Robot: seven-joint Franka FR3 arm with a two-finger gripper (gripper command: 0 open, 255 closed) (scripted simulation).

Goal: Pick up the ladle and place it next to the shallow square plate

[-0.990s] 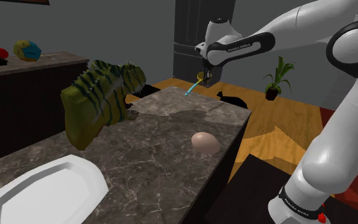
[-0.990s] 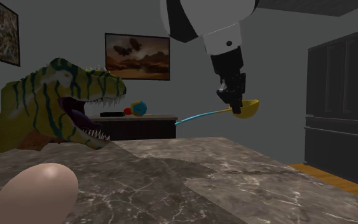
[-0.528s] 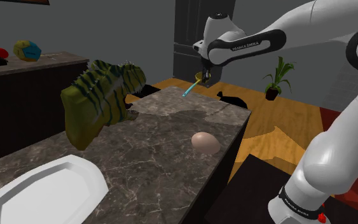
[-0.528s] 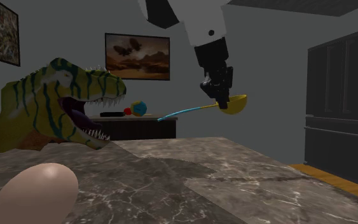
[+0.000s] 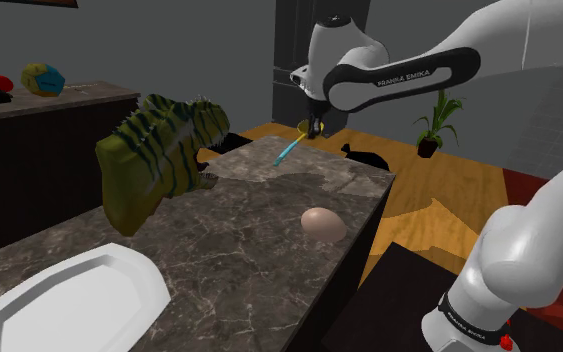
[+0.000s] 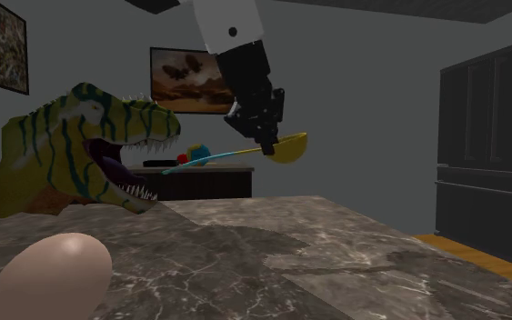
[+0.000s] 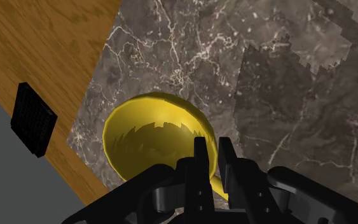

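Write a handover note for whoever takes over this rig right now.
Gripper: shut on the yellow ladle next to its bowl, with the blue handle sticking out sideways.
Ladle: in the air over the end of the marble counter away from the plate.
White plate: at the counter's other end, past the dinosaur toy and the egg.
Done: pick-up.
Left: carry it over and set it beside the plate.

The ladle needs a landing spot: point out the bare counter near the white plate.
Bare countertop runs between the white plate and the egg. More lies past the egg, under the held ladle. Tight between plate and dinosaur toy.
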